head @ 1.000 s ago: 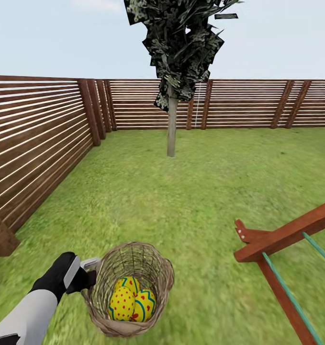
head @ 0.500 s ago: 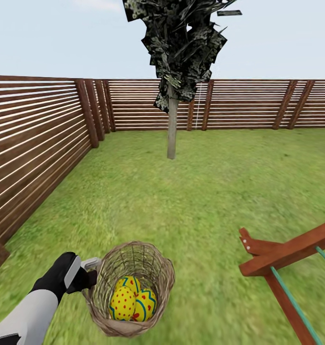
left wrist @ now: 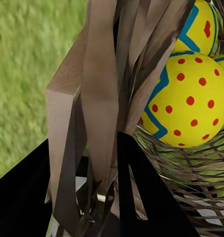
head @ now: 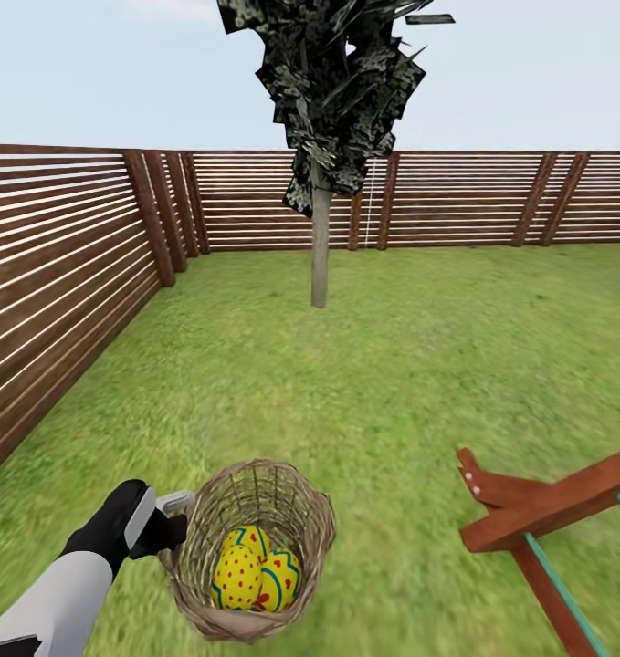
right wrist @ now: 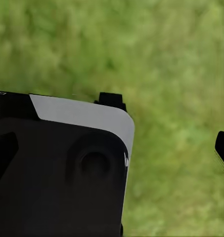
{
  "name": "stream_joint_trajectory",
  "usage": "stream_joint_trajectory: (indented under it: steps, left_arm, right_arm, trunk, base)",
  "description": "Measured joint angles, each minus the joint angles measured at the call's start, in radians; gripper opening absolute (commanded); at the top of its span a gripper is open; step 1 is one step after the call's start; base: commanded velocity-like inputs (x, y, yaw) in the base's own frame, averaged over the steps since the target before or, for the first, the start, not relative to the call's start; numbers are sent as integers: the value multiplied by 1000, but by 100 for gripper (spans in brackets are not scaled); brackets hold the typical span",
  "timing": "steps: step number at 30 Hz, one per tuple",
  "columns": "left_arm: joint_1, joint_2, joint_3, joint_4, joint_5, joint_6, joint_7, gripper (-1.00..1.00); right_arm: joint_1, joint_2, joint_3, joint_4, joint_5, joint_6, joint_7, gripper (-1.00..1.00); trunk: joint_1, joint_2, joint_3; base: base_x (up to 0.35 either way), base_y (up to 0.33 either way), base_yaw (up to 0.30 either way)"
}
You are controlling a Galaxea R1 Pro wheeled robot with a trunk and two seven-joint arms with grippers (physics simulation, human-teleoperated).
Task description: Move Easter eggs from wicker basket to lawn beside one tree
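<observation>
Wicker, tan-brown, open-weave round basket (head: pixel 251 547) hangs at the left gripper (head: pixel 170 522) low in the head view, above the mottled green lawn (head: pixel 392 383). Jaws are clamped on the basket's rim or loop handle. Yellow eggs with blue zigzag bands and red dots (head: pixel 253 575) sit inside, bunched at the bottom; I count two clearly, with a third partly hidden behind. None are out yet.

Slim pale grey-beige tree trunk with dark blossom-flecked foliage (head: pixel 320 246) stands well ahead, near the brown horizontal-slat fence (head: pixel 63 274). Grass between is open. Red-brown wooden playset beam with teal rods (head: pixel 547 511) juts in on the right, off the straight line to the tree, but the right arm could clip it on a swing.

Left wrist view: woven twig wall and handle strips (left wrist: pixel 107 98) run between the black fingers (left wrist: pixel 141 197), so the grip is on wicker. One egg (left wrist: pixel 191 98) is just beside the wall, another (left wrist: pixel 201 24) touching it behind.

Right wrist view: blurred grass (right wrist: pixel 176 74) under the gripper body; one fingertip at each side edge of the frame, wide apart, so the right jaws stand open.

Handling guess: the eggs look smooth, rigid and likely to roll; grip across the widest part from above. The basket looks light and stiff enough, but it may tilt on a one-sided rim hold.
</observation>
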Motion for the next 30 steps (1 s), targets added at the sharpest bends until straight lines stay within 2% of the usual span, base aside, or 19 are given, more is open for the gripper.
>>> stream_joint_trajectory:
  steps: [30]
  left_arm:
    - [0,0,0,3,-3,0,0,-100]
  right_arm:
    - [0,-2,1,2,-2,1,0,100]
  trunk:
    - [0,0,0]
  base:
    - [319,0,0]
